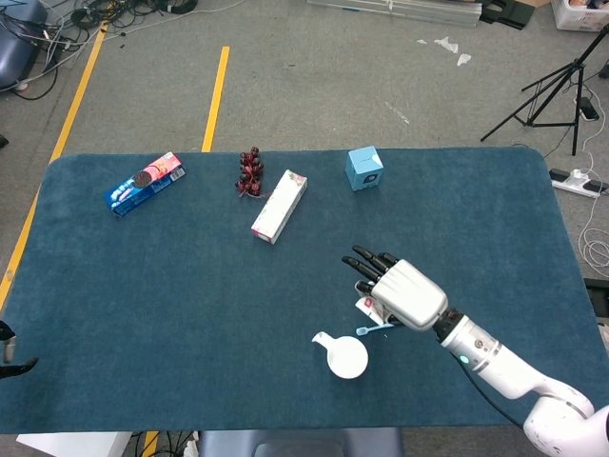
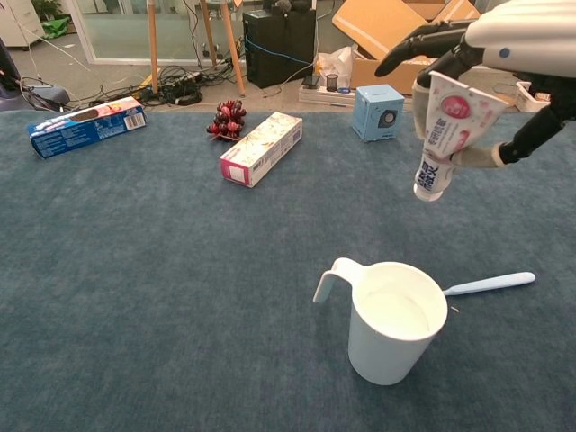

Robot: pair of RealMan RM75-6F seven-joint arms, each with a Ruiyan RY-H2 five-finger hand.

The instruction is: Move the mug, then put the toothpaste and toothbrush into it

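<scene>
Currently the right hand (image 2: 504, 40) grips the toothpaste tube (image 2: 447, 135), pinched between thumb and fingers, clear of the table (image 1: 143, 305). In the chest view the tube hangs cap end down, tilted, above and slightly to the right of the mug (image 2: 387, 319), not touching it. From the head view the right hand (image 1: 404, 293) sits just far-right of the mug (image 1: 347, 357), with a bit of the tube (image 1: 366, 307) showing under the fingers.

The white mug stands upright near the front edge of the blue cloth, handle pointing left, interior bare as far as the chest view shows.

The light blue toothbrush (image 2: 490, 283) lies flat on the cloth immediately right of the mug, its near end hidden behind the mug's rim; contact with the mug cannot be told. In the head view only a short piece of the toothbrush (image 1: 376, 328) shows below the hand.

The left hand is only partly seen, at the left edge of the head view.

Other items along the far side, left to right: a blue cookie pack (image 1: 143, 184), a dark red grape bunch (image 1: 250, 172), a long white carton (image 1: 279, 207), a small blue box (image 1: 364, 168). All are well apart from the mug.
</scene>
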